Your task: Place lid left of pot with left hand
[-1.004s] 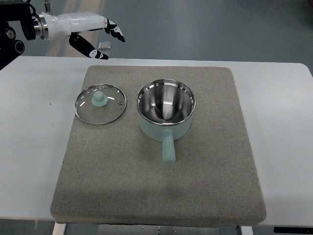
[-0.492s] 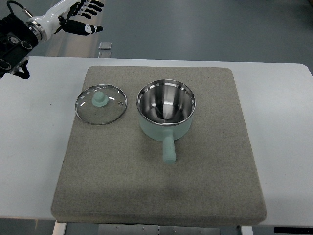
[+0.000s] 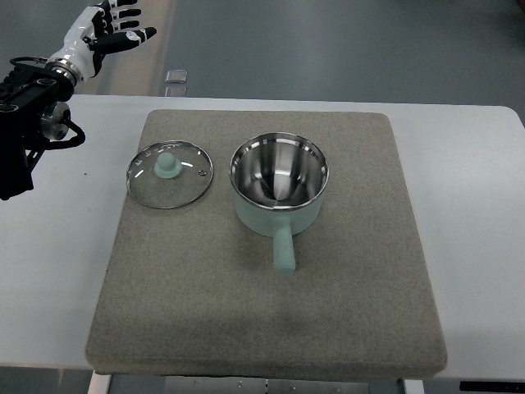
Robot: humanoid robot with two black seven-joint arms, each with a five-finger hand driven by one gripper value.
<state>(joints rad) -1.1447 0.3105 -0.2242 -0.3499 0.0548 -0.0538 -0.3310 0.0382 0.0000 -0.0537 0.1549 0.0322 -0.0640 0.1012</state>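
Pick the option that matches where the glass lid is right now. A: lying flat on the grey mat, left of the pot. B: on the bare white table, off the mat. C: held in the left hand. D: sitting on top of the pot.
A: the glass lid lies flat on the grey mat, knob up, left of the open pot, while the left hand is up at the far left corner holding nothing.
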